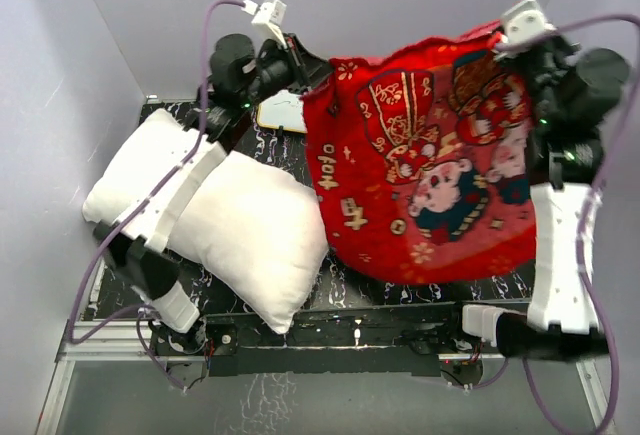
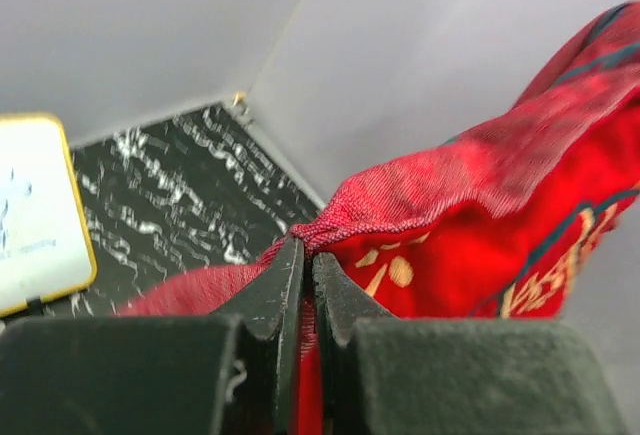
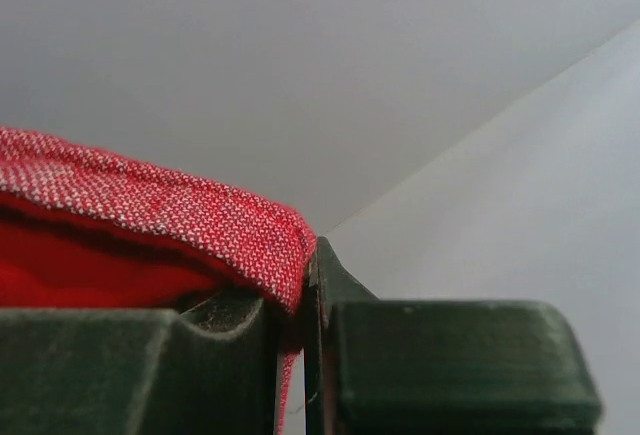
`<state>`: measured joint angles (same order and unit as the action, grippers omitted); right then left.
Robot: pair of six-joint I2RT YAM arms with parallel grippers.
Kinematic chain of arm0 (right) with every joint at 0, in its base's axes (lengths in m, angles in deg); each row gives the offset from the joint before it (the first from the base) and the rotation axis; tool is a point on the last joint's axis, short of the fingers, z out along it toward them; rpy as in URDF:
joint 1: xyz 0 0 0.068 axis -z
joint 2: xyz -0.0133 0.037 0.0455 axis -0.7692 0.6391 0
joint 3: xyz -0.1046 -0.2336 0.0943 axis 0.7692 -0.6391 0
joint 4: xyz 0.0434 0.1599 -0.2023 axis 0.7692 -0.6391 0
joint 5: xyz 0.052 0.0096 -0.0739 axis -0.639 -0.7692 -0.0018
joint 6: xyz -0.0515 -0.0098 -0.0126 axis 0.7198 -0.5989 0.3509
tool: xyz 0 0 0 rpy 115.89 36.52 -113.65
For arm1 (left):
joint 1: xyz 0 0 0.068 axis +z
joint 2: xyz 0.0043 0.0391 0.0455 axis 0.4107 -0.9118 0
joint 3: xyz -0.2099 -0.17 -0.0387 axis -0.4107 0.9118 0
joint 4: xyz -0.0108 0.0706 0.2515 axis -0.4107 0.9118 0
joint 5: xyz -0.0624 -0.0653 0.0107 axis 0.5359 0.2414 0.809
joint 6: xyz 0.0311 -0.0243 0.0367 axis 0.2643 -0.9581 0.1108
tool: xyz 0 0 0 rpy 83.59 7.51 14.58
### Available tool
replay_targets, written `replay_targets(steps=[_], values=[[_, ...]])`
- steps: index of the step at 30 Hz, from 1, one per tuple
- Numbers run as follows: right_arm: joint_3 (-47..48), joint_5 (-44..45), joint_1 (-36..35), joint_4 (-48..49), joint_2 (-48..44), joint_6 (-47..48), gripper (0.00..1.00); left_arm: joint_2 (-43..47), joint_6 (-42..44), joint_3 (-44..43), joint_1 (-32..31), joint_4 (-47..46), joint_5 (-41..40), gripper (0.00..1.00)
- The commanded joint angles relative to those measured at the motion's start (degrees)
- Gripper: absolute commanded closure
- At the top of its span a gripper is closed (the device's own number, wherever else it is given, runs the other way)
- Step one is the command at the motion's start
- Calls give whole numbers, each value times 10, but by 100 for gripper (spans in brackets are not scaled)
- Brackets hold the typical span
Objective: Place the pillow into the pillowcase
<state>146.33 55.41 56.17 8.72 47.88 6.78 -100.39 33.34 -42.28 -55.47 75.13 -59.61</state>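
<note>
- Pillow (image 1: 262, 240) lay on the left of the bench (image 1: 400, 298), with the left arm crossing above it. A swing of that arm could have dragged it off the near edge.
- Pillowcase (image 1: 420, 185) hung just beside it, stretched between both hands. Each held only a thin hem, which could have slipped out under pull.
- Left hand (image 2: 305, 255) was clamped on one top corner, right hand (image 3: 308, 267) on the other.
- Pillow looked plump, white and plain. Pillowcase looked red, thin and spread out, printed with cartoon figures.
</note>
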Motion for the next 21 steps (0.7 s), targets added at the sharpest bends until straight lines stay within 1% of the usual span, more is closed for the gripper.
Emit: replay_targets(steps=[1,3,4,5,6,7,8,9,10,11,12,13,15,17,18,19,21], values=[[-83,42,0,-5,114,-1,91,-108,-74,-17,10,27,-30,100],[-55,100,-1,-15,199,-26,86,-186,-76,-58,15,69,-81,100],[-17,134,-1,-36,249,-46,79,-229,-71,-95,16,104,-110,100],[26,167,1,-66,294,-69,67,-273,-72,-145,16,148,-144,92],[85,188,1,-107,346,-86,52,-314,-65,-207,17,191,-170,76],[140,193,1,-159,386,-107,40,-350,-62,-269,18,236,-203,58],[194,180,3,-200,412,-129,29,-378,-59,-349,20,272,-236,38],[233,158,4,-227,425,-143,18,-393,-48,-388,21,289,-269,28],[236,127,4,-239,421,-153,12,-389,-37,-401,22,291,-291,21],[220,87,4,-244,406,-158,5,-371,-22,-387,23,277,-306,17],[191,38,4,-246,389,-159,0,-341,-9,-352,26,256,-311,16],[160,-24,4,-252,365,-154,1,-305,-1,-307,31,229,-306,16],[82,-162,4,-288,295,-120,1,-230,8,-203,46,175,-270,18],[-11,-274,2,-330,237,-70,1,-154,16,-99,58,148,-211,18],[-59,-305,-1,-336,209,-53,1,-113,18,-46,63,133,-181,18],[-111,-315,-5,-335,184,-43,1,-70,15,12,68,116,-151,18],[-194,-296,-8,-332,149,-41,1,14,-9,123,80,85,-113,18]])
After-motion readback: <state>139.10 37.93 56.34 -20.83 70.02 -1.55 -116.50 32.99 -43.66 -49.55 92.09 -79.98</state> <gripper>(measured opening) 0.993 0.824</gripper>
